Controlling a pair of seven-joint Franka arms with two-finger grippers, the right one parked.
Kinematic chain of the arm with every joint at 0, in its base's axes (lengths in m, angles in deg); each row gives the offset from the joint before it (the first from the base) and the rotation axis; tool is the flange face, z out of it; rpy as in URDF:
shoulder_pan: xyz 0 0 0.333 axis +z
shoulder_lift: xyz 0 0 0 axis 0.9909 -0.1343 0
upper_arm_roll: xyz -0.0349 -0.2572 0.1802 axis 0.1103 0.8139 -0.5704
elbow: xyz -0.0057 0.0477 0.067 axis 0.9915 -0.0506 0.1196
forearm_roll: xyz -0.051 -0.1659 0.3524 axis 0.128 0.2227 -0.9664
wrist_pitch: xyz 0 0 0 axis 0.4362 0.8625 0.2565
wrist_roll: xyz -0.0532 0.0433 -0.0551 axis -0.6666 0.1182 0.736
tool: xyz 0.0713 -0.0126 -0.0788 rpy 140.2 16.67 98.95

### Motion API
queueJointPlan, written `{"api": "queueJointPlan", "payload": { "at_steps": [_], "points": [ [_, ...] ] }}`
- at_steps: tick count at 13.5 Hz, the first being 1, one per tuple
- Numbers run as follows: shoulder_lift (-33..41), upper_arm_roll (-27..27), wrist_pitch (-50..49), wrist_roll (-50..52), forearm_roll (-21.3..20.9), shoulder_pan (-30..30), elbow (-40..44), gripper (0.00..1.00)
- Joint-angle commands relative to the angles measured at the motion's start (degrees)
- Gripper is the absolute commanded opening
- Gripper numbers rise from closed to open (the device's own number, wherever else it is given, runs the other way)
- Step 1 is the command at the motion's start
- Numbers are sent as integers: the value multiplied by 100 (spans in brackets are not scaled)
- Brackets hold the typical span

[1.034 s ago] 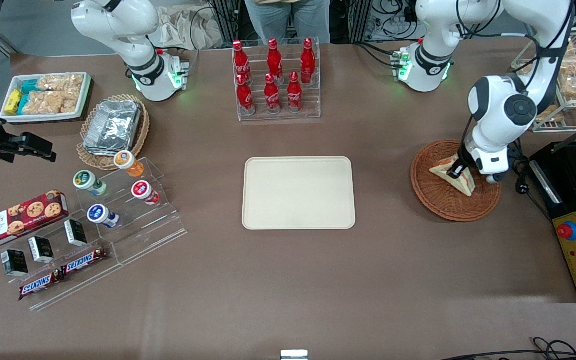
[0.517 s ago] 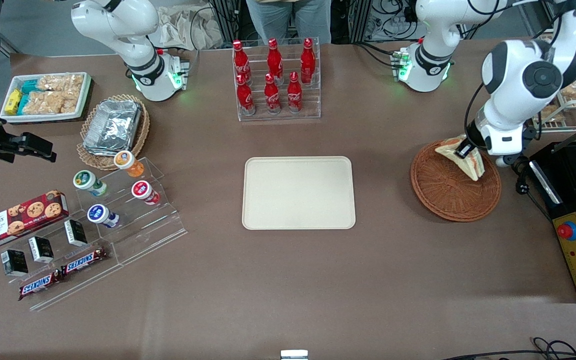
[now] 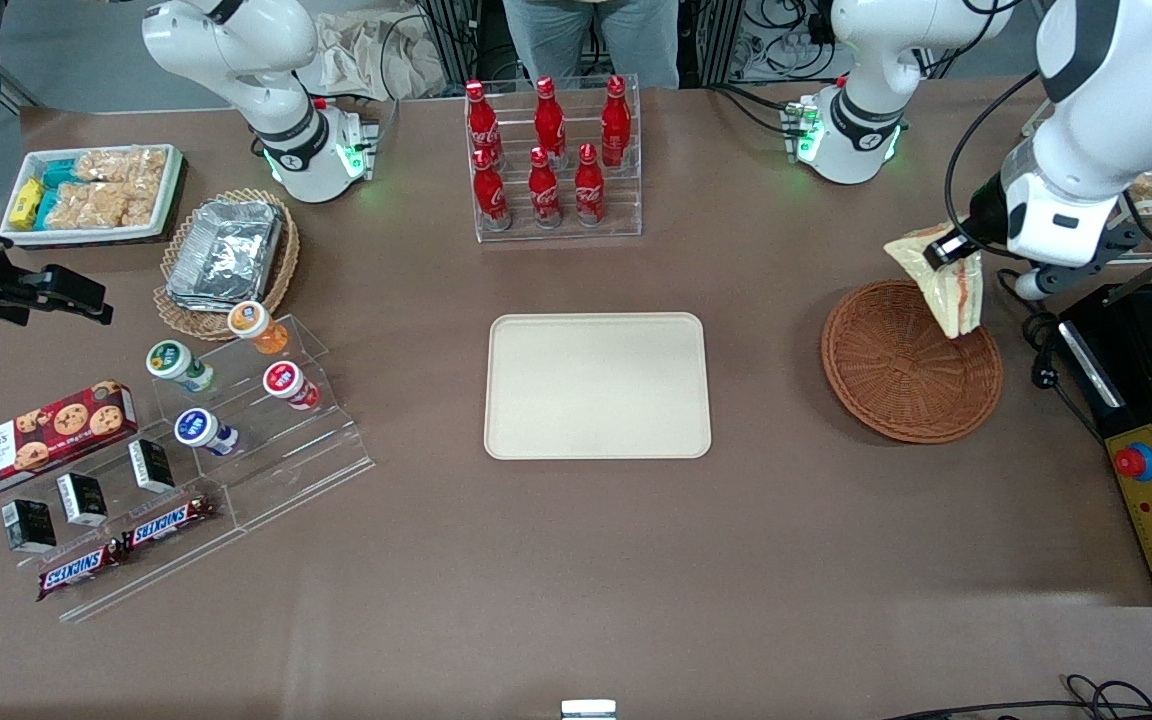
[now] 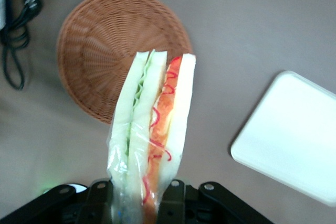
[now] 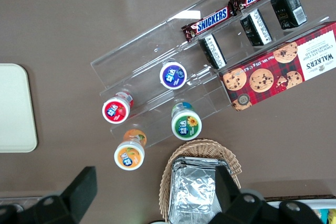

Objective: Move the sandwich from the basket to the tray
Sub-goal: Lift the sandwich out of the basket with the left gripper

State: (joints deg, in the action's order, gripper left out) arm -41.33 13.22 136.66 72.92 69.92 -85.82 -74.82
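1. The end effector (image 3: 948, 250) is clamped shut on the sandwich (image 3: 944, 282), gripping it at one end so the wedge hangs down, clear of the basket (image 3: 896, 380) beneath it.
2. It looks lifted high enough that nothing should drag on the wicker rim when the arm swings toward the tray (image 3: 597, 386).
3. The sandwich hangs in the air over the basket's edge farther from the front camera, at the working arm's end of the tabletop (image 3: 576, 580), touching nothing but the fingers.
4. From the wrist camera, the sandwich (image 4: 152, 129) shows its cut edge: white bread slices with green leaf on one side and orange and red filling on the other, all in a clear wrap.
5. The tray lies bare at the middle of the tabletop, well apart from the basket, so the carry across is, I'd judge, the step ahead.
6. Soft bread gripped at one end may sag or slip.
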Motion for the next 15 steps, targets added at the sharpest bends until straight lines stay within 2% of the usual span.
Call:
{"api": "queueJointPlan", "payload": {
  "at_steps": [1,8,15],
  "points": [
    [-124,60,-247,-591,134,-417,436,0],
    [-412,51,174,-653,196,-1929,472,0],
    [-1633,157,1376,-251,161,-2537,472,0]
  ]
}}
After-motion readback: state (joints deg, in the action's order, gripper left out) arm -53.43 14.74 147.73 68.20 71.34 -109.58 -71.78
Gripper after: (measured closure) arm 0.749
